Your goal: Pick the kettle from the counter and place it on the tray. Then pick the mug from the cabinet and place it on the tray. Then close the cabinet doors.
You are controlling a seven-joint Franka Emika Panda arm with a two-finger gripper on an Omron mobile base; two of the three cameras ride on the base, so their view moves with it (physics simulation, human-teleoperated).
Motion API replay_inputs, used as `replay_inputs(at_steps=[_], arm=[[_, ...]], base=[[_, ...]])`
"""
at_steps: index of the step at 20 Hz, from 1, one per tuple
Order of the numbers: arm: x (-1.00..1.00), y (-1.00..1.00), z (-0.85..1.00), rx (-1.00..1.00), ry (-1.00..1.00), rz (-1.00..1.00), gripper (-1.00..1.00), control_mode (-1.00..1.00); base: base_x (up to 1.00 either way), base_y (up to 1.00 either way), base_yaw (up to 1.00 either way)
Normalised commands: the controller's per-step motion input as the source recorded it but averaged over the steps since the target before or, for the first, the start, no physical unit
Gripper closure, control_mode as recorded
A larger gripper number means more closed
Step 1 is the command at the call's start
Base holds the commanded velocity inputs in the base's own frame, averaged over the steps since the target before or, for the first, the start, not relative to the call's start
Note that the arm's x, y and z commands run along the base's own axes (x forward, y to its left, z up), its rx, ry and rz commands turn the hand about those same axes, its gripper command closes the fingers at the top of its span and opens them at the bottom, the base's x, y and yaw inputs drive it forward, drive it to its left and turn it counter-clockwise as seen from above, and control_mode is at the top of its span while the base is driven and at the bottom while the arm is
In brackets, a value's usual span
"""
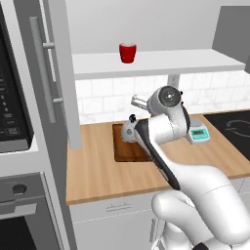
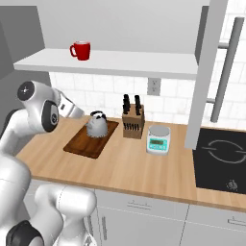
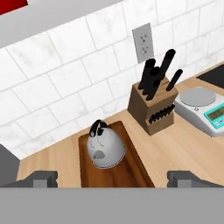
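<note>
My gripper (image 3: pixel 112 177) hangs open, holding nothing, above the near end of the tray (image 3: pixel 133 168). The kettle (image 3: pixel 105 146) stands on the tray's far half. The mug (image 2: pixel 80 50) sits on the cabinet (image 2: pixel 120 62) shelf.

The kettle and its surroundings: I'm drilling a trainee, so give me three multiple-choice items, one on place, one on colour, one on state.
1. Where does the kettle stand?
A on the tray
B on the scale
C on the cabinet shelf

2. What colour is the mug?
A teal
B red
C white

3. How is the tool?
A shut on the kettle
B shut on nothing
C open

Key: 1 A, it sits on the dark board; 2 B, bright red on the shelf; 3 C, tips wide apart, holding nothing.
</note>
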Motion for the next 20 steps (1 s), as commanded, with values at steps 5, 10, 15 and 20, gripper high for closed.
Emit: replay_inputs(at_steps=[5, 10, 15, 20], arm=[[-0.12, 0.15, 0.79, 0.0, 0.03, 0.02, -1.0, -1.0], [-0.02, 0.16, 0.85, -0.01, 0.1, 0.0, -1.0, -1.0], [0.0, 0.22, 0.37, -0.02, 0.0, 0.0, -1.0, -1.0], [0.0, 0.01, 0.05, -0.02, 0.04, 0.0, -1.0, -1.0]], base=[[0.0, 0.0, 0.0], [0.0, 0.0, 0.0], [0.0, 0.0, 0.0], [0.0, 0.0, 0.0]])
